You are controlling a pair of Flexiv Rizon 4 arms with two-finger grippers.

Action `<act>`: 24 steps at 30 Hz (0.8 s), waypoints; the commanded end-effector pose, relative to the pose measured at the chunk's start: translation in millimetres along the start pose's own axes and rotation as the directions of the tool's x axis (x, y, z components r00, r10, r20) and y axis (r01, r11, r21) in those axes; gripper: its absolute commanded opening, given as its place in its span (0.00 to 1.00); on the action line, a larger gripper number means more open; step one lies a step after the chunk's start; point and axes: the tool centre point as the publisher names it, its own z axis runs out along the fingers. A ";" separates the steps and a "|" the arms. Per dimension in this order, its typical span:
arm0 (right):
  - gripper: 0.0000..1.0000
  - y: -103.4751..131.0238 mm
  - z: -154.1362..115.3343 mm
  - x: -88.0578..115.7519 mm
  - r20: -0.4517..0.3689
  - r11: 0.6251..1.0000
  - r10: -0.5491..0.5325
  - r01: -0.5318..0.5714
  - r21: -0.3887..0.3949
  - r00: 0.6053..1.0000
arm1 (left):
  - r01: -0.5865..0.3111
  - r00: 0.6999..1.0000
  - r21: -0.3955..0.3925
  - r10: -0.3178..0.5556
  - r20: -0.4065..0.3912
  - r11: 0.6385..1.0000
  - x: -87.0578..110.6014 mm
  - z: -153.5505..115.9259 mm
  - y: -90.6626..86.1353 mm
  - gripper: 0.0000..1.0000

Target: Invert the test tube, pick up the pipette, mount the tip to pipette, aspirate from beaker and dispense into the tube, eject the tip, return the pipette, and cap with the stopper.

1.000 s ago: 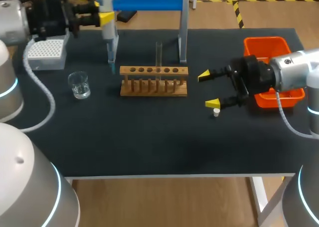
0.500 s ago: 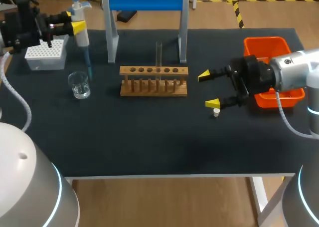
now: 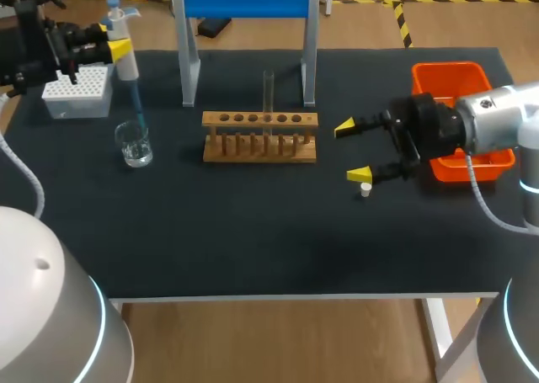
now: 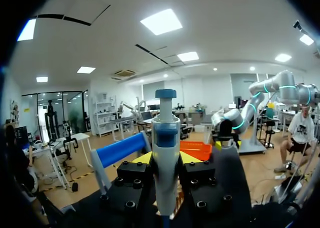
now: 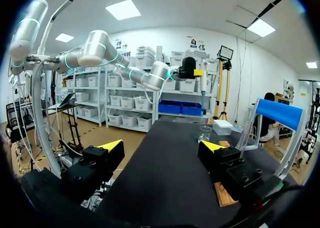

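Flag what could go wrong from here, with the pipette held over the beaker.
1. The tip on the pipette in the left claw seems to hang near the beaker rim, not its centre; a straight descent may catch the glass and tip it.
2. The open right claw is still high above the table; a careless descent to the small stopper could knock it away.
3. The test tube mouth is narrow, so dispensing may miss.

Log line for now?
left gripper: shut on pipette | tip: over beaker | right gripper: open, high above table | tube: in rack
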 end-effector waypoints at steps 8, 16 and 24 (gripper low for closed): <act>1.00 0.7 -0.7 0.6 0.000 1.000 0.000 0.000 0.003 1.000 | -0.003 1.000 0.011 0.002 0.010 1.000 -12.9 -3.1 7.4 0.00; 1.00 0.7 -0.7 0.6 0.000 1.000 0.000 0.000 0.003 1.000 | -0.013 1.000 0.002 0.013 0.020 1.000 -15.9 -7.3 9.0 0.00; 1.00 0.7 -0.7 0.6 0.000 1.000 0.000 0.000 0.003 1.000 | -0.013 1.000 0.002 0.013 0.020 1.000 -15.9 -7.3 9.0 0.00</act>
